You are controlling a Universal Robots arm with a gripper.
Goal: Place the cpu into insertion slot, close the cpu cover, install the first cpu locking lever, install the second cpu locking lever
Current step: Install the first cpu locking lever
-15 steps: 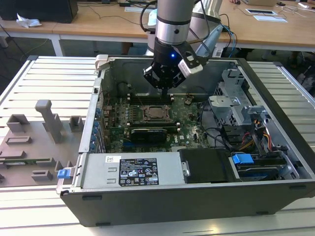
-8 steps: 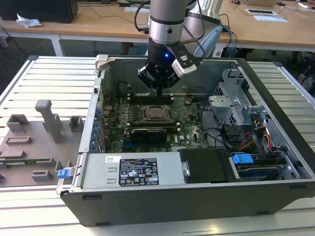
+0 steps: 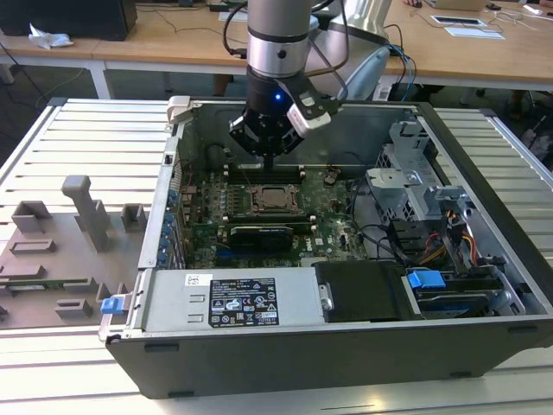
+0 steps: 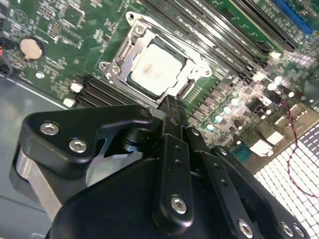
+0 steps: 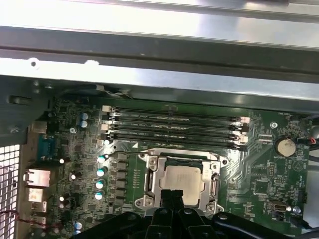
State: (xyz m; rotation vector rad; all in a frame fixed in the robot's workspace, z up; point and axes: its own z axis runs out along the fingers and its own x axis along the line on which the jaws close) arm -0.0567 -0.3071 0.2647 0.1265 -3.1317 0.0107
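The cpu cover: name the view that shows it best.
The second wrist view: the cpu cover lies close and large, framing the cpu. The first wrist view shows the cpu cover smaller, one edge behind the gripper. The exterior view shows it small and distant on the motherboard.
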